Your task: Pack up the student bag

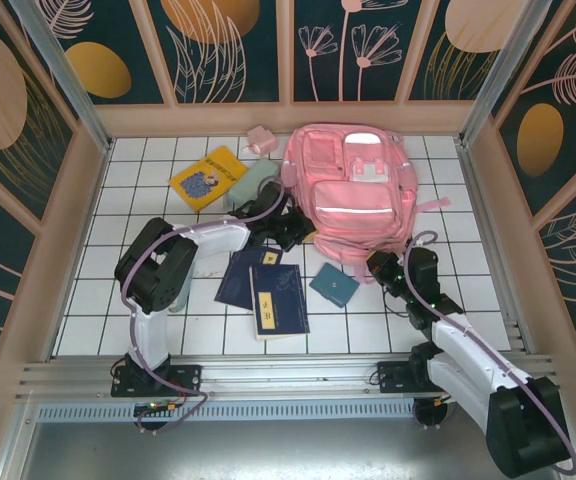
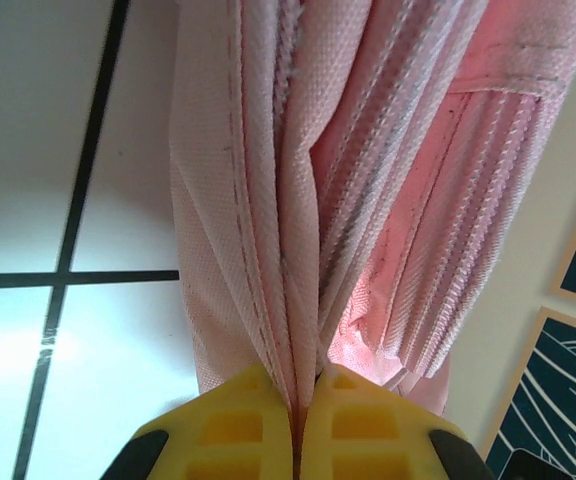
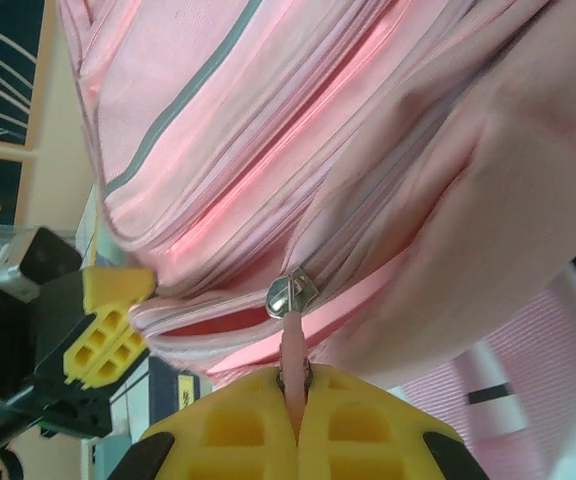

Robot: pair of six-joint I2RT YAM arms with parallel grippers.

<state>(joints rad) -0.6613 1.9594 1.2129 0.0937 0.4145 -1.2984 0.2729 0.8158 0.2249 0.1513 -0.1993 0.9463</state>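
Note:
The student bag is a large matte pink backpack lying flat at the back middle of the tiled table. At its near left edge, my left gripper is shut on a fold of the bag's pink fabric beside the zipper teeth, with the yellow fingertips pressed together on the cloth. My right gripper is at the bag's near right corner. It is shut on the pink pull tab hanging from the silver zipper slider. The zipper gapes slightly to the left of the slider.
Two navy books and a small teal book lie in front of the bag. A yellow book, a pale-green pencil case and a small pink item sit at the back left. Walls enclose the table.

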